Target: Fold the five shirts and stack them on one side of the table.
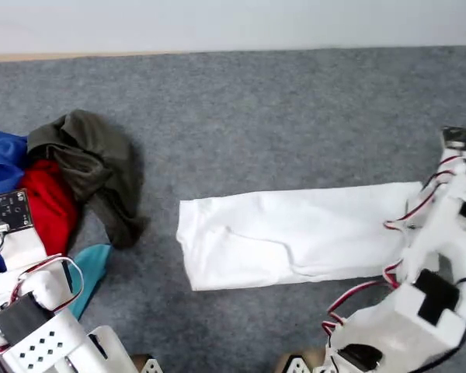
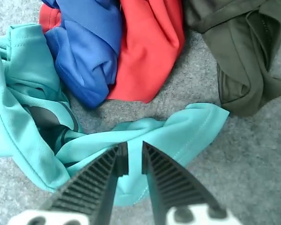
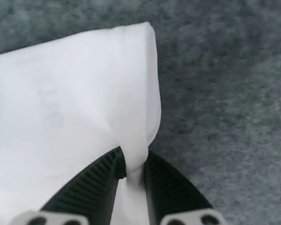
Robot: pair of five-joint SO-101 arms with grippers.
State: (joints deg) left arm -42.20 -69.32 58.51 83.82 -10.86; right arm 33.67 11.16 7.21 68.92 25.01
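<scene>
The white shirt (image 1: 295, 237) lies folded into a long band across the middle of the grey desk (image 1: 295, 116), one end towards the pile and the other under the right arm. The right hand (image 3: 133, 176) is closed on that far end, with a bunched fold of white cloth pinched between its jaws.

At the desk's other side the remaining shirts lie heaped and unfolded. A dark olive one (image 1: 93, 155) lies nearest the white shirt, and a red one (image 1: 50, 202) and a blue one (image 1: 4, 155) lie beside it. A teal one (image 1: 93, 264) is at the near edge of the heap. The left hand (image 2: 135, 164) hangs just above the teal shirt, its jaws narrow with only a thin slit between them and nothing gripped.

From above, both arms cover their own hands. The left arm also hides part of the teal and blue shirts, and the blue shirt is cut off at the picture's edge. I cannot tell how the shirts overlap inside the heap.
</scene>
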